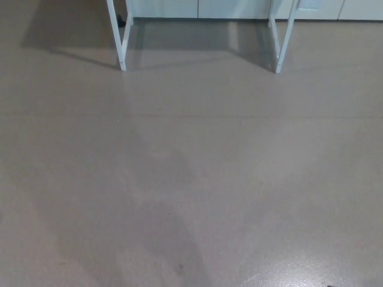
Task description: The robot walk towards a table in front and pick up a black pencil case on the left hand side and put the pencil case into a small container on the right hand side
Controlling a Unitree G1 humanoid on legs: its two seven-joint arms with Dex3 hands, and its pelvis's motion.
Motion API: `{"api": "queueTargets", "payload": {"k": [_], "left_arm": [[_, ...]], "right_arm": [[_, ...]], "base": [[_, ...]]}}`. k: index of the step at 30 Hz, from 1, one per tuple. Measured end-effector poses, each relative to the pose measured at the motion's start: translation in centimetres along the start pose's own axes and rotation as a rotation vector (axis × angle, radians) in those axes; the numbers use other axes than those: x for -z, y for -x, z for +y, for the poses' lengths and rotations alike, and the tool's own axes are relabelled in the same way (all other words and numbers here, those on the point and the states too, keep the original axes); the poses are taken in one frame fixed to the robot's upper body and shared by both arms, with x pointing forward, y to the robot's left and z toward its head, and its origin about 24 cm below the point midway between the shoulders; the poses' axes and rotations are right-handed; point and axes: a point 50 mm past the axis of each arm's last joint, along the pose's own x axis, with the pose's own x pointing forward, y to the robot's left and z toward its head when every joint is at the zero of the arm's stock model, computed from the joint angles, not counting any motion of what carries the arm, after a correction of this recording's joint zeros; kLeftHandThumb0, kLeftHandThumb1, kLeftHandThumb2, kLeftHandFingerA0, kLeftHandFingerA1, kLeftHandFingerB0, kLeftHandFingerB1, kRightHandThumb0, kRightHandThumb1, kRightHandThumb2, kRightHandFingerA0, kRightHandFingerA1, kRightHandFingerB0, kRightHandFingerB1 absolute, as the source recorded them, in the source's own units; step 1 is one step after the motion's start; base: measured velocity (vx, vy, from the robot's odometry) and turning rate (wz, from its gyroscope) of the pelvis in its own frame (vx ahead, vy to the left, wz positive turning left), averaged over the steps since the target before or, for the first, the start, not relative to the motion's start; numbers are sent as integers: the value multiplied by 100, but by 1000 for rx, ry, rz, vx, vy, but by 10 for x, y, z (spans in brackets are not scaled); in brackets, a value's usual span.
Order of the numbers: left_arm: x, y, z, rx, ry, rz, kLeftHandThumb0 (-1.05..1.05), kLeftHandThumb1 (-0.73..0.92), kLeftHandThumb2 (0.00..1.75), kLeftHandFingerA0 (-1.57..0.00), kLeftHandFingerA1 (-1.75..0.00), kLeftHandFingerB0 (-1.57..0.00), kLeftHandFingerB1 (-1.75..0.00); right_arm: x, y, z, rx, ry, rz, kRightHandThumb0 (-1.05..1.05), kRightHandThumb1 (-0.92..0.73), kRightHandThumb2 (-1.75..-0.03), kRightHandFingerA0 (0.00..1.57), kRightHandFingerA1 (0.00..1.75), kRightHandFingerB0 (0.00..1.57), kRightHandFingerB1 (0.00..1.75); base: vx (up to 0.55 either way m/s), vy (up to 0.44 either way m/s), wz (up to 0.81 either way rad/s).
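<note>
Neither the black pencil case nor the small container shows in the head view. Only the lower parts of a table appear at the top: a white left leg frame (121, 36) and a white right leg frame (281, 39). The tabletop lies above the picture's edge. No hand or arm of mine is in the picture.
A smooth beige floor (191, 179) fills almost the whole view between me and the table legs. A pale wall base or cabinet front (197, 8) runs behind the legs. A small dark object (121, 21) sits on the floor by the left leg.
</note>
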Motion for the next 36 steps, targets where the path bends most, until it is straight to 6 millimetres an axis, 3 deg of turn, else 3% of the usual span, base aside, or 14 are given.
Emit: {"api": "queueTargets", "payload": {"k": [1,6,7,10,11,15,16,20,27,29,30,34,36], "left_arm": [[4,5,17,-55,15,-26,-39,62,60,-27,-31,-19,-28],[34,27,59,-216,170,-28,-39,58,66,-21,-34,-19,-33],[37,30,63,-232,197,-28,-32,61,59,-27,-30,-19,-28],[49,39,73,-281,293,-29,-38,55,66,-20,-34,-17,-33],[53,43,76,-296,331,-35,-37,57,66,-17,-33,-15,-32],[61,55,83,-323,431,-72,-37,57,66,-17,-33,-15,-32],[62,57,84,-325,450,-82,-40,54,67,-17,-34,-15,-33],[63,65,86,-305,461,-139,-42,53,66,-20,-34,-16,-34],[52,65,85,-283,498,-225,-41,55,67,-20,-35,-16,-33],[45,66,85,-290,523,-258,-35,60,59,-26,-30,-18,-28],[39,67,87,-296,538,-284,-39,54,66,-22,-35,-18,-34],[26,68,90,-317,609,-339,-33,58,58,-27,-30,-19,-28],[24,67,90,-320,635,-347,-33,59,59,-23,-30,-16,-28]], "right_arm": [[0,1,-7,15,-2,-5,-49,-63,-58,57,49,46,40],[1,2,-25,65,-23,-7,-48,-61,-58,57,50,47,41],[1,2,-27,69,-27,-7,-46,-59,-57,56,49,47,42],[3,1,-31,80,-39,-3,-47,-60,-57,56,48,48,42],[6,1,-32,82,-42,5,-54,-47,-81,53,59,41,53],[16,4,-35,87,-47,33,-54,-47,-81,53,59,41,53],[19,4,-35,87,-48,38,-49,-60,-56,58,49,47,41],[28,12,-44,105,-62,48,-46,-60,-57,55,48,45,41],[28,17,-54,117,-80,24,-40,-61,-57,53,48,45,41],[22,14,-57,124,-88,4,-40,-61,-57,53,48,44,41],[15,11,-59,132,-94,-16,-38,-62,-58,52,47,43,41],[-15,-2,-68,163,-109,-109,-42,-62,-58,55,50,42,42],[-19,-4,-69,182,-125,-121,-45,-60,-57,56,49,45,42]], "base": [[0,0,0],[0,0,0],[0,0,0],[0,0,0],[0,0,0],[0,0,0],[0,0,0],[0,0,0],[0,0,0],[0,0,0],[0,0,0],[65,-12,-5],[-21,43,41]]}}
